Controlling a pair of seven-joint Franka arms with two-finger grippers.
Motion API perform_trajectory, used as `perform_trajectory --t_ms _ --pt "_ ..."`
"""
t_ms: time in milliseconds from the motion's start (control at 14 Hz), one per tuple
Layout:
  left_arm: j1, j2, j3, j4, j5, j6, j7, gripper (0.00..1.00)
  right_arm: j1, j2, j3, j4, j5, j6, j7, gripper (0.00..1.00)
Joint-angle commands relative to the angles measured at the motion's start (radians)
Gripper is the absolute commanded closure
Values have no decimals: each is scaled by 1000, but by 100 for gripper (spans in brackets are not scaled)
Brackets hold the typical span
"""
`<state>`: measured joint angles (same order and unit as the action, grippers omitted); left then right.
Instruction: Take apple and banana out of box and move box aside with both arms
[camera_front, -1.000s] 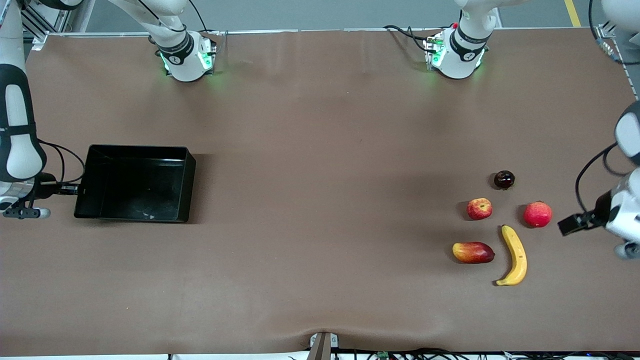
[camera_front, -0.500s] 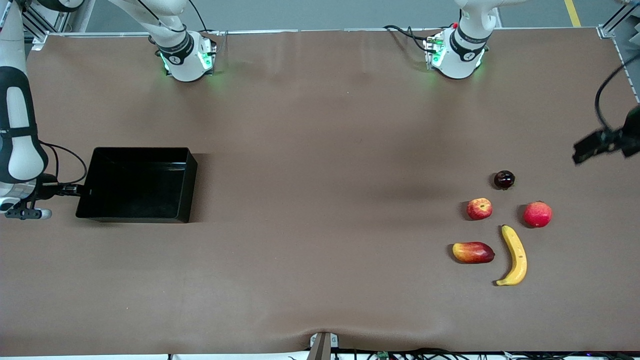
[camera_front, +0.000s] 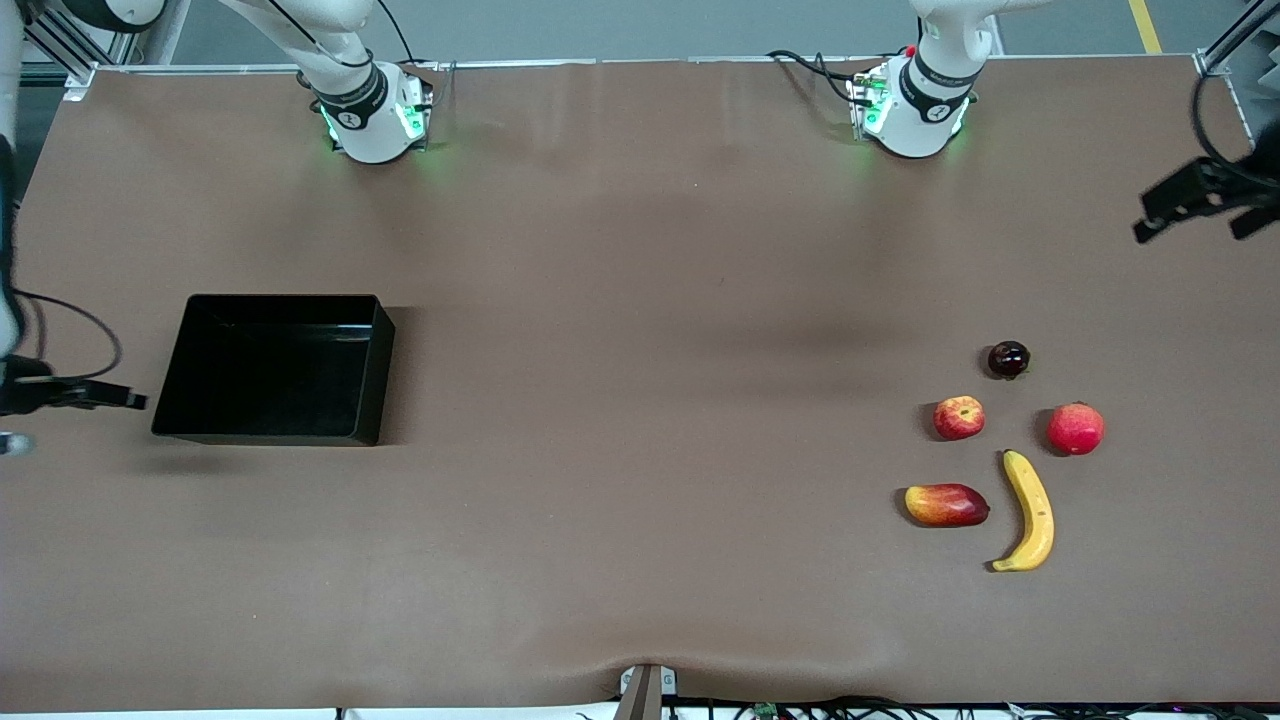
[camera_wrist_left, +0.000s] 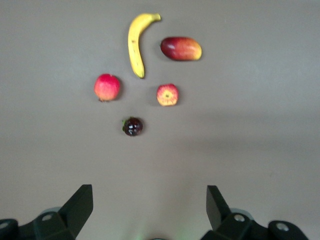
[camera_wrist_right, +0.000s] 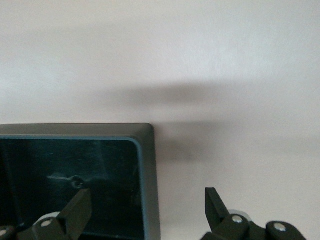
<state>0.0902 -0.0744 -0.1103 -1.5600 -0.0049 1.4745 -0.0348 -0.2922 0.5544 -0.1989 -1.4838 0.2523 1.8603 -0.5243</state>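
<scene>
Right gripper (camera_front: 95, 398), dark grey, two-finger, fingers spread and holding nothing, hangs over the table's right-arm end just beside the shallow rectangular black plastic tray (camera_front: 275, 368), at the tray's 9 o'clock, not touching.

Fruit cluster lies toward the left arm's end: oval red-yellow mango (camera_front: 946, 504), small round red apple with yellow patch (camera_front: 959, 417) at the mango's 12 o'clock, long curved yellow banana (camera_front: 1029, 512) beside the mango.

Left gripper (camera_front: 1195, 202), released and empty, hangs well apart at the banana's 1 o'clock.
</scene>
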Motion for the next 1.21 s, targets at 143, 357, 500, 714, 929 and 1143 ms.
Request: perform_trajectory --t_ms 143,357,500,714,929,1143 --pt "-99 -125 84 -143 -14 27 -25 0 -16 -34 29 218 19 -243 -14 0" --pt "-99 -120 77 -140 -9 26 -37 0 85 -146 32 221 1 -283 57 0" --pt "-101 -117 66 -140 -9 27 -57 0 146 -188 41 221 -71 -331 275 0" --pt "-99 -116 41 -130 -9 26 -74 0 274 -295 42 223 -163 -392 533 0" --pt "-93 -120 41 -127 -7 20 -74 0 340 -344 42 215 -223 -403 532 0" --pt "-93 -122 43 -129 -6 20 -74 0 324 -430 36 88 -203 -391 443 0"
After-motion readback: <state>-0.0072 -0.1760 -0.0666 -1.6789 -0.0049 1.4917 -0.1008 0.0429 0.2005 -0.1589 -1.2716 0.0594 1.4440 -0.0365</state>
